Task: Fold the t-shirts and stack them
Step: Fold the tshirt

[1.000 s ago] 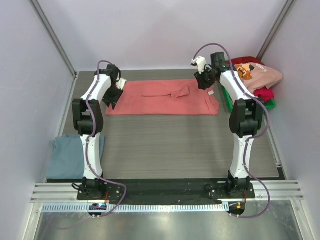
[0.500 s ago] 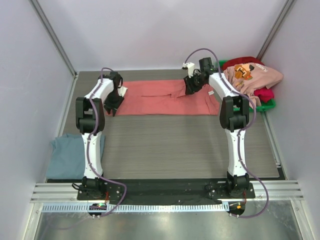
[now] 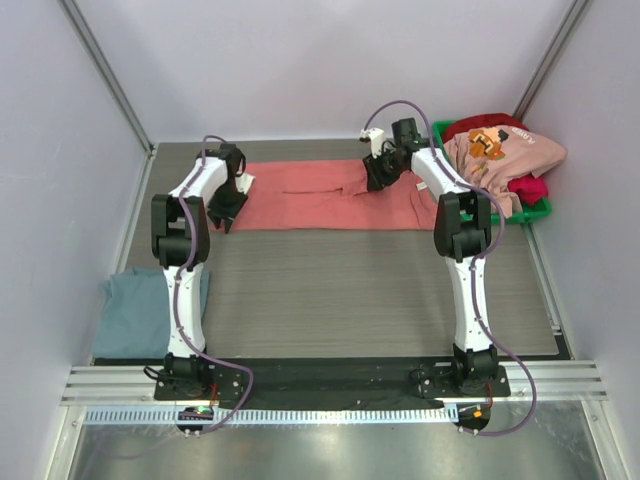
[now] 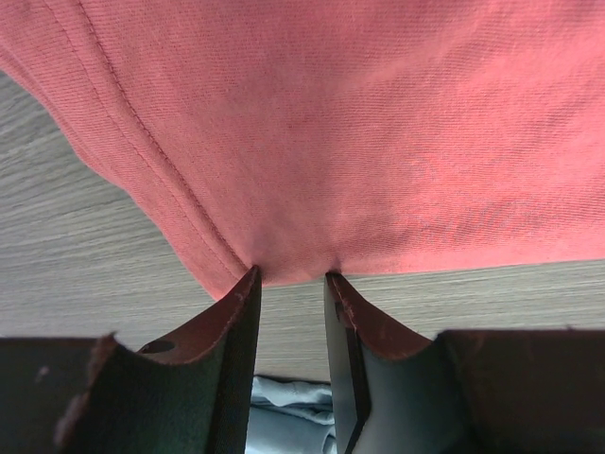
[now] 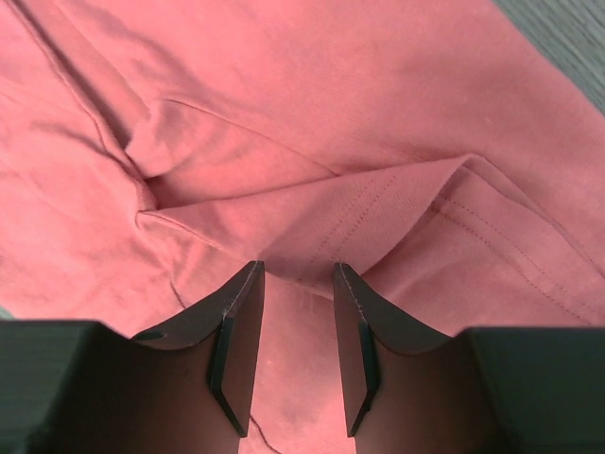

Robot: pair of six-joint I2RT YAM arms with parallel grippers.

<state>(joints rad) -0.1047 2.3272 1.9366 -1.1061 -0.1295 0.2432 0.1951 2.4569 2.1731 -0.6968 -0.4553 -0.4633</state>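
The plain salmon-red cotton t-shirt lies spread flat across the far half of the grey wood-grain table, its long side running left to right, as two white robot arms reach over it from the near edge. The left gripper sits low at the shirt's left end. Its wrist camera shows the two dark fingers parted by a narrow gap, tips at the stitched hem, with bare table showing between them and no cloth clamped. The right gripper hangs over the shirt's right half, above a folded-in sleeve flap. Its fingers likewise stand a little apart, holding nothing, and creased red fabric fills the view beneath. A folded grey-blue t-shirt rests at the near left corner of the table, well apart from the red one. At the far right corner, a light pink t-shirt with orange print is heaped on a crimson t-shirt in a green plastic bin, just beside the right arm.
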